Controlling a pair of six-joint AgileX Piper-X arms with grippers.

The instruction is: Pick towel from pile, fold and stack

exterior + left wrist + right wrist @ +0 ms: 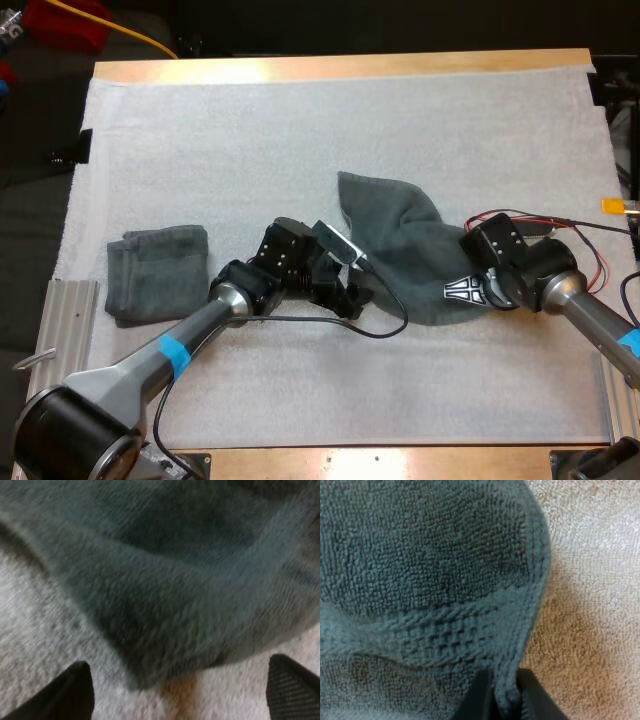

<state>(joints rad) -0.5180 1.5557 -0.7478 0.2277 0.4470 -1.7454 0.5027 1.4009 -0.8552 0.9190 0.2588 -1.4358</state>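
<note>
Folded towel (pixel 157 272) lay near the white mat's (pixel 300 130) left edge. Left gripper (pixel 182 700) was mid-mat, fingers (pixel 75 692) wide apart, empty, at the loose towel's (pixel 405 250) near corner. Right gripper (pixel 506 702) was clamped on that towel's hem, toward the mat's right edge.

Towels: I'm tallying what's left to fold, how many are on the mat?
2. One folded towel lies at the mat's left side; one crumpled towel lies mid-mat, its edge pinched by the right gripper. None looks hidden.
</note>
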